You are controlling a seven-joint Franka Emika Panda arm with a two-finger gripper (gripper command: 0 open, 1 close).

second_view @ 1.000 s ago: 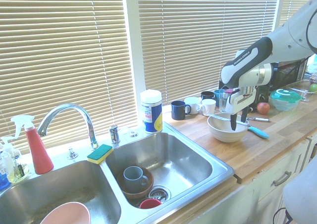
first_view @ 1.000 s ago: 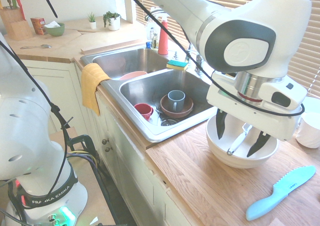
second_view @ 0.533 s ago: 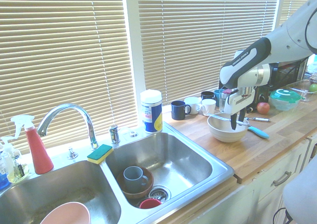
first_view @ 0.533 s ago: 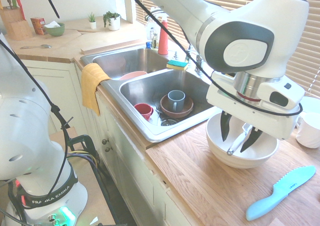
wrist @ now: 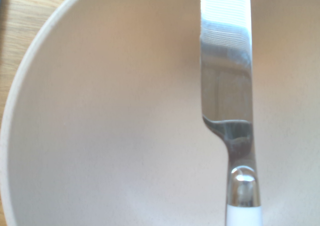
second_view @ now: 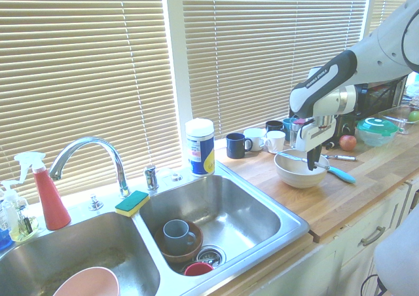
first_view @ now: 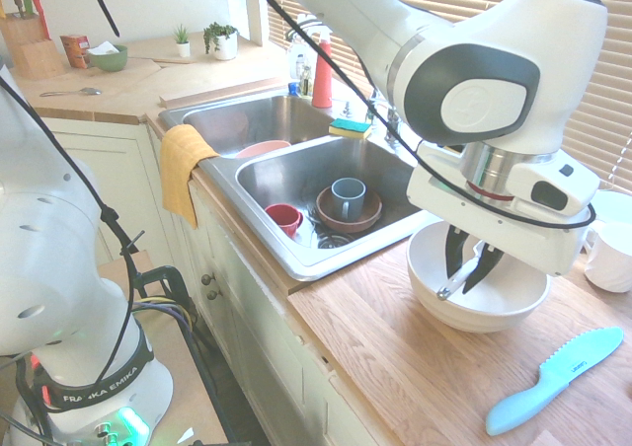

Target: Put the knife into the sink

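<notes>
The small silver knife (first_view: 447,287) lies slanted inside the large white bowl (first_view: 515,290) on the wooden counter, right of the sink (first_view: 296,175). My gripper (first_view: 467,274) reaches down into the bowl, and its dark fingers have come together on the knife's middle. The second exterior view shows the knife (second_view: 290,156) lying across the bowl (second_view: 294,175) with the gripper (second_view: 313,164) around it, right of the sink (second_view: 226,207). Up close in the wrist view, the blade (wrist: 225,66) runs over the bowl's inside (wrist: 110,116).
A light-teal serrated knife (first_view: 555,378) lies on the counter beside the bowl. The near basin holds a grey mug (first_view: 347,197) in a brown bowl and a red cup (first_view: 284,217). White mugs (first_view: 614,231) stand behind the bowl. A yellow cloth (first_view: 182,165) hangs over the sink's edge.
The fingers have drawn in from wide apart to shut around the knife in the bowl. The arm has stayed over the bowl.
</notes>
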